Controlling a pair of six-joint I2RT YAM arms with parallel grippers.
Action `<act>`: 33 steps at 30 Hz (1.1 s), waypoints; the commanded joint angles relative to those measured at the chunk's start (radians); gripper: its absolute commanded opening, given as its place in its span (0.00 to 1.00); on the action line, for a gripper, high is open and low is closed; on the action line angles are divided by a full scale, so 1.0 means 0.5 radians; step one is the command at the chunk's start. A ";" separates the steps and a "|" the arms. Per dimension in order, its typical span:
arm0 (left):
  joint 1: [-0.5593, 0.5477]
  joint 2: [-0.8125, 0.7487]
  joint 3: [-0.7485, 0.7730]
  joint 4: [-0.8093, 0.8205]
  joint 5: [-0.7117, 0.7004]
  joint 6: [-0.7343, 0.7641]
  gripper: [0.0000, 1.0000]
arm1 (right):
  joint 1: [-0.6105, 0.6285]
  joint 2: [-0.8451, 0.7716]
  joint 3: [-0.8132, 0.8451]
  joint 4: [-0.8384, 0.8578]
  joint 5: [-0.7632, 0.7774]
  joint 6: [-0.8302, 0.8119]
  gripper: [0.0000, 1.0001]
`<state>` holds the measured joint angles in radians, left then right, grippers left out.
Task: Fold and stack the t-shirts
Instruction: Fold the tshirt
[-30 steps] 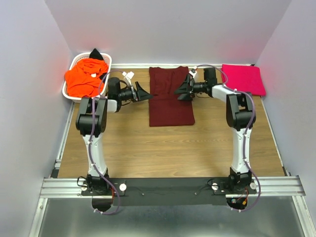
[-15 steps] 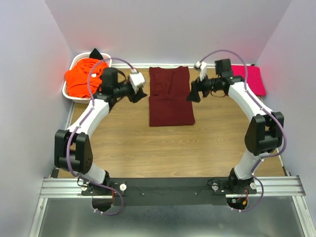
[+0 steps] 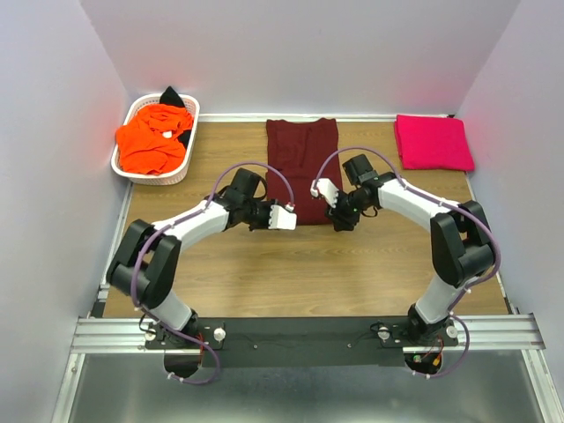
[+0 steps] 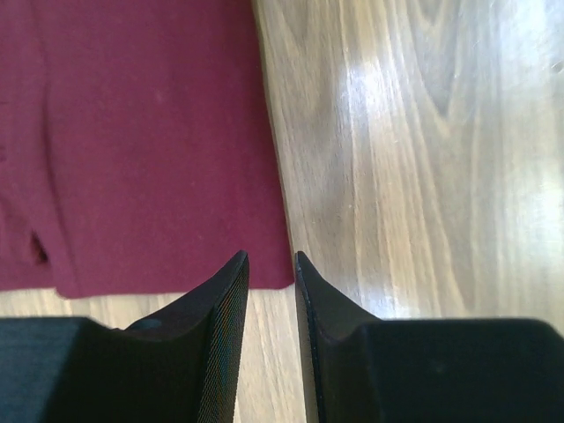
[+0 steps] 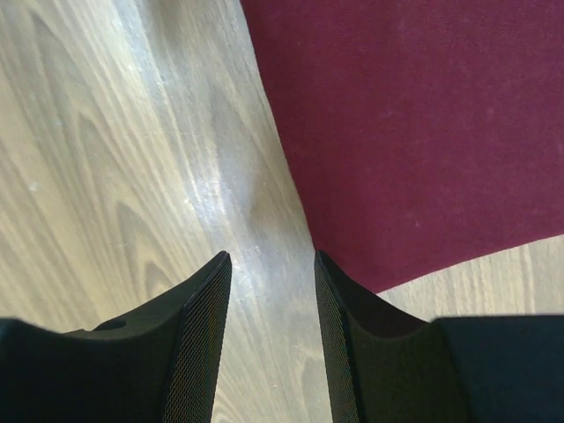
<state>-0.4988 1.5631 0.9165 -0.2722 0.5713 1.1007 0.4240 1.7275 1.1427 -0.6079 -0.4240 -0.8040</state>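
Now | left gripper (image 4: 271, 256) narrow, at maroon t-shirt (image 4: 141, 141) corner | right gripper (image 5: 271, 256) half-open, beside its edge

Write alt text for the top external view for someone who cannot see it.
Two robot arms reach over a wooden table, the left gripper and right gripper at the near corners of a flat maroon t-shirt. A folded pink t-shirt lies far right; a white basket far left holds an orange shirt and black cloth.

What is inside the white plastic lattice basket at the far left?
A crumpled orange cloth t-shirt fills most of the white plastic lattice basket, and a black cloth piece pokes up at its far edge. Whatever lies beneath the orange one is covered.
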 commanded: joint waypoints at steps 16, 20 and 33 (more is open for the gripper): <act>-0.052 0.343 0.048 0.032 -0.213 0.179 0.42 | 0.023 -0.022 -0.061 0.219 0.247 -0.199 0.67; -0.055 0.371 0.069 0.004 -0.216 0.195 0.38 | 0.014 0.015 -0.049 0.228 0.250 -0.224 0.67; -0.046 0.427 0.137 -0.094 -0.191 0.198 0.28 | -0.004 0.156 -0.058 0.277 0.231 -0.300 0.64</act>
<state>-0.5194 1.7443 0.9752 -0.2737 0.4824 1.1999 0.4252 1.7615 1.1172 -0.4923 -0.3149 -0.9291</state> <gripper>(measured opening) 0.287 0.655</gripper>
